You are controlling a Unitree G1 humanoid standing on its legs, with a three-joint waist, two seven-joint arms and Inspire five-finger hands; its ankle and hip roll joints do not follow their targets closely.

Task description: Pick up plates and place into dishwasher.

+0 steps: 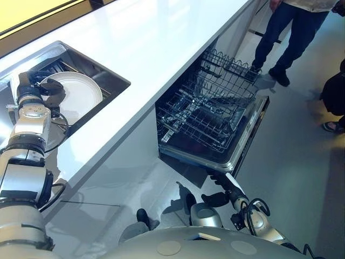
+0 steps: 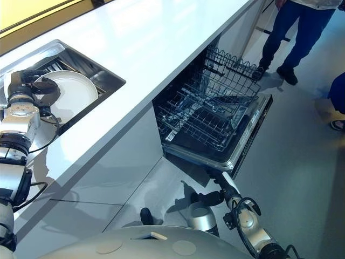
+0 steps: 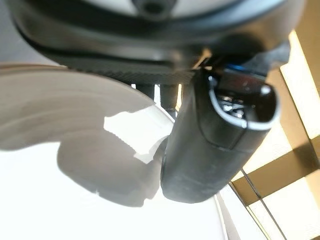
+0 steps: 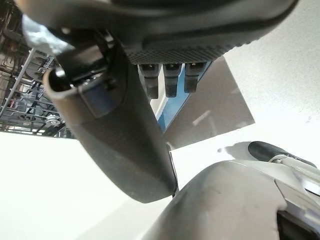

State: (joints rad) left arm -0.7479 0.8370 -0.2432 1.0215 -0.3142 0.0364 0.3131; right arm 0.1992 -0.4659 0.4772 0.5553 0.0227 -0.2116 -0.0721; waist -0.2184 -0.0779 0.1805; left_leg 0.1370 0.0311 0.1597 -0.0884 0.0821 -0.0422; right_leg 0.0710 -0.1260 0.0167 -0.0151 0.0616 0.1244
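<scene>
While left robot hand (image 1: pixel 51 90) grips it, plate (image 1: pixel 80 93) tilts face-up.

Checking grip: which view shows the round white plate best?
The left eye view: most of the round white plate in the steel sink, left hand on its rim. The right eye view matches; the left wrist view gives a close partial rim; the right wrist view faces the wire dishwasher rack.

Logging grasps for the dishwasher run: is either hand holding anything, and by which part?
The left hand pinches the white plate by its rim, in the sink; the right hand holds nothing.
</scene>
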